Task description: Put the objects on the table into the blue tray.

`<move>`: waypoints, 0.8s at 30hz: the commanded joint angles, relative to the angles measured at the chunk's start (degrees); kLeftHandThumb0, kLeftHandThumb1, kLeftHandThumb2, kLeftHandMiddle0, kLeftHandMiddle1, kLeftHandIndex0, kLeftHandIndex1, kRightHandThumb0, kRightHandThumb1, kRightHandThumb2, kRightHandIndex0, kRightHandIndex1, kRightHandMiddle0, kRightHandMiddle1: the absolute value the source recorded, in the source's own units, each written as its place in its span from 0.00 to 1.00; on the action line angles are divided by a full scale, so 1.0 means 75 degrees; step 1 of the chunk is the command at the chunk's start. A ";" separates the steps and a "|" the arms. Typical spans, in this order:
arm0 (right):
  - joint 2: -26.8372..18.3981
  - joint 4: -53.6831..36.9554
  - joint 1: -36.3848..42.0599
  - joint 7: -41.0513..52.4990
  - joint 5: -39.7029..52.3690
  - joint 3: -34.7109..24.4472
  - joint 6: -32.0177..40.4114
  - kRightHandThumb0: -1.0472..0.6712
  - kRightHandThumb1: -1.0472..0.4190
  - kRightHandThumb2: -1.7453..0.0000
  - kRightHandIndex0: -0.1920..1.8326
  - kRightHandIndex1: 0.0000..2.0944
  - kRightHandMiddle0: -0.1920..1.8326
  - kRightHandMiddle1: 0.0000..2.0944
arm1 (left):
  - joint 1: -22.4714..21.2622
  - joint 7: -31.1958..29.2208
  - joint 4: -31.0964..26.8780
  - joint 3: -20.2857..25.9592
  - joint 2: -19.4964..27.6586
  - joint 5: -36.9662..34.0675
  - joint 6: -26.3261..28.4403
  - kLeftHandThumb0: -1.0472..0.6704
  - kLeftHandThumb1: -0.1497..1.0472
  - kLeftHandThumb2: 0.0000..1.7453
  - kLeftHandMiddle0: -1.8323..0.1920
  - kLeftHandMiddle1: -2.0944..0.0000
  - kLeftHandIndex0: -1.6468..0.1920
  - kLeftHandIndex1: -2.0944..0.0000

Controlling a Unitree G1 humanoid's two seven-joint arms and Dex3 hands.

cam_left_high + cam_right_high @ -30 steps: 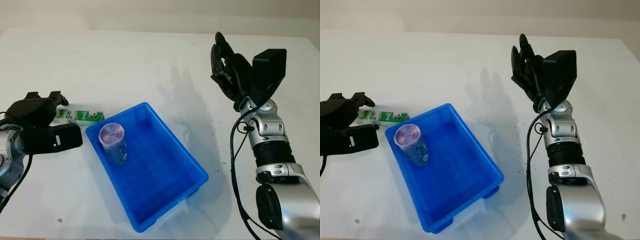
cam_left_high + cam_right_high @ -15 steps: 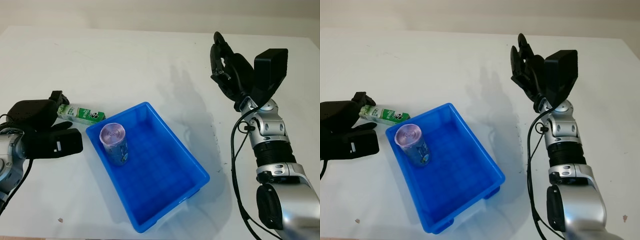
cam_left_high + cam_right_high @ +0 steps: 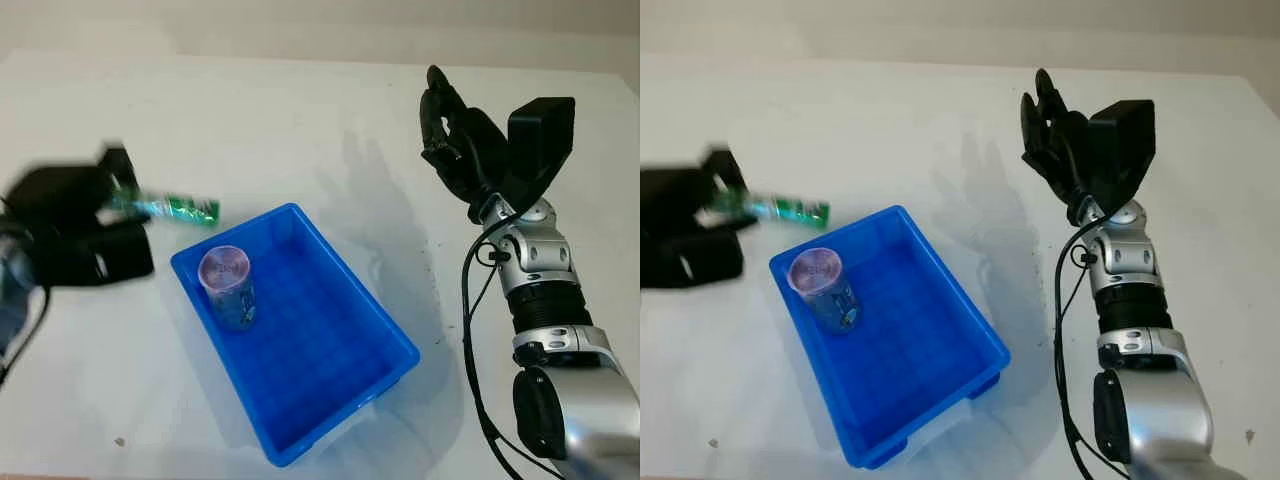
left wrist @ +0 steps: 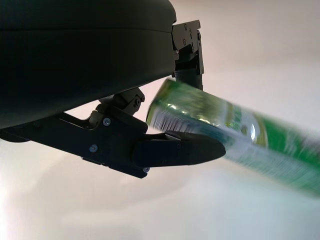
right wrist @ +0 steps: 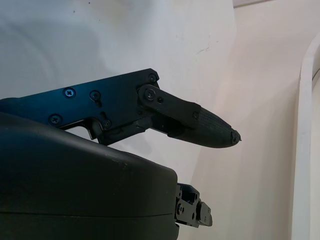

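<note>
I have the left hand (image 3: 75, 215) at the left side of the white counter (image 3: 250, 120), to the left of the blue tray (image 3: 330, 345). Its fingers (image 4: 180, 150) are clamped on one end of a green packet (image 3: 175, 207). The packet points from the hand toward the tray's far left corner and appears to be above the counter surface; I cannot tell how far off it sits. In the left wrist view the packet (image 4: 225, 135) passes between the black fingers at a slant.

A can (image 3: 228, 285) with a pinkish top sits inside the tray, in the far left part, leaning against the left wall.

The tray lies at a diagonal on the counter, near the middle.

My right hand (image 3: 455, 140) is raised over the right side of the counter, well apart from the tray. It is open and holds nothing. In the right wrist view one finger (image 5: 200, 125) reaches out over the bare white surface
</note>
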 commanded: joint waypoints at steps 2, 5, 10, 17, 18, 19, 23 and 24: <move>-0.0094 -0.0100 -0.0077 0.0007 -0.0003 -0.0023 0.0006 0.25 0.00 0.57 0.00 0.00 0.00 0.00 | -0.0763 -0.0033 -0.0450 0.0555 0.0090 -0.0301 0.0278 0.35 1.00 0.23 0.53 0.00 0.73 0.00; -0.0088 -0.0089 -0.0079 0.0027 0.0006 -0.0020 0.0000 0.25 0.00 0.57 0.00 0.00 0.00 0.00 | -0.1225 -0.0284 -0.1103 0.0908 -0.0079 -0.0678 0.0769 0.33 1.00 0.24 0.53 0.00 0.78 0.00; -0.0063 -0.0092 -0.0091 0.0021 0.0003 0.0001 0.0025 0.25 0.00 0.56 0.00 0.00 0.00 0.00 | -0.1527 -0.0525 -0.2185 0.1293 -0.0324 -0.1407 0.1037 0.34 1.00 0.22 0.51 0.00 0.73 0.06; -0.0051 -0.0046 -0.0074 -0.0034 0.0003 -0.0014 -0.0060 0.25 0.00 0.57 0.00 0.00 0.00 0.00 | -0.1552 -0.1447 -0.3549 0.1630 -0.0644 -0.2763 0.1449 0.34 1.00 0.22 0.45 0.00 0.48 0.00; -0.0042 -0.0070 -0.0076 -0.0065 0.0003 -0.0016 -0.0012 0.25 0.00 0.57 0.00 0.00 0.00 0.00 | -0.1492 -0.1608 -0.3732 0.1643 -0.0643 -0.2912 0.1521 0.34 1.00 0.22 0.44 0.00 0.48 0.00; -0.0038 -0.0087 -0.0074 -0.0081 -0.0005 -0.0008 -0.0003 0.25 0.00 0.57 0.00 0.00 0.00 0.00 | -0.1425 -0.1761 -0.3897 0.1657 -0.0640 -0.3064 0.1568 0.34 1.00 0.22 0.45 0.00 0.50 0.00; -0.0028 -0.0132 -0.0086 -0.0107 0.0004 0.0011 0.0083 0.26 0.00 0.57 0.00 0.00 0.00 0.00 | -0.1264 -0.2432 -0.4516 0.1607 -0.0614 -0.3617 0.1927 0.36 1.00 0.21 0.55 0.00 0.60 0.00; -0.0026 -0.0127 -0.0084 -0.0105 0.0002 0.0014 0.0056 0.26 0.00 0.57 0.00 0.00 0.00 0.00 | -0.1239 -0.2596 -0.4660 0.1589 -0.0606 -0.3753 0.2029 0.37 1.00 0.21 0.56 0.00 0.60 0.00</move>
